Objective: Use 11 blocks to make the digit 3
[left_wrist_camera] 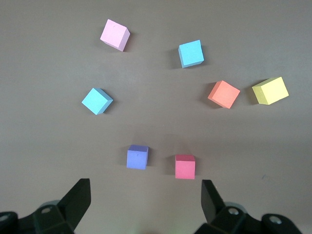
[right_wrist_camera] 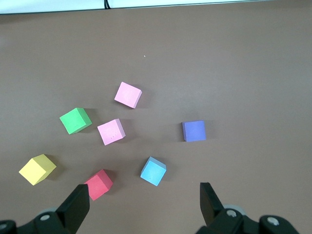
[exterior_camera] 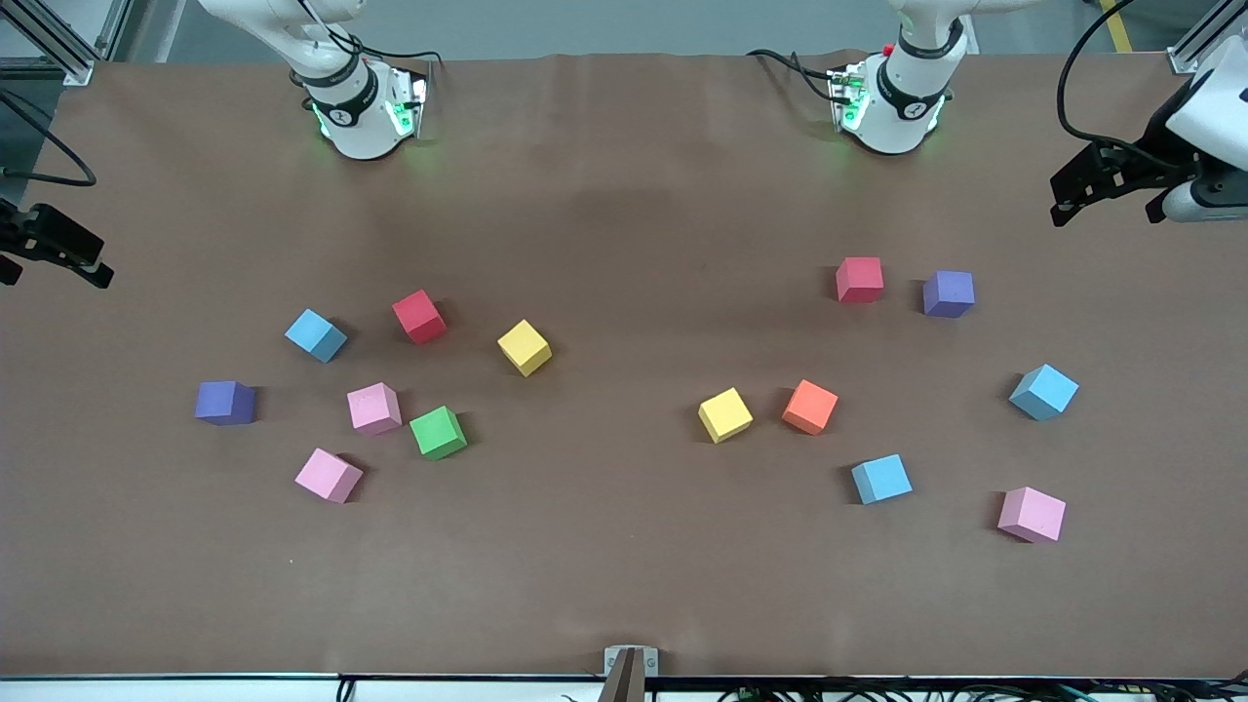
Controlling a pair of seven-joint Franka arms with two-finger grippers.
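Observation:
Several blocks lie scattered and apart in two loose groups. Toward the right arm's end are a light blue (exterior_camera: 315,334), a red (exterior_camera: 419,316), a yellow (exterior_camera: 525,347), a green (exterior_camera: 438,432) and two pink blocks (exterior_camera: 374,408). Toward the left arm's end are a red (exterior_camera: 859,279), a yellow (exterior_camera: 725,414), an orange (exterior_camera: 809,407), a pink (exterior_camera: 1031,514) and two light blue blocks (exterior_camera: 881,479). No digit 3 shows. My left gripper (exterior_camera: 1107,210) (left_wrist_camera: 146,187) hangs open and empty, high over its end. My right gripper (exterior_camera: 54,273) (right_wrist_camera: 143,191) hangs open and empty, high over its end.
One purple cube (exterior_camera: 225,402) sits beside the pink blocks at the right arm's end. Another purple cube (exterior_camera: 948,293) sits beside the red block at the left arm's end. Brown table (exterior_camera: 624,546) stretches bare between the groups and along the front edge.

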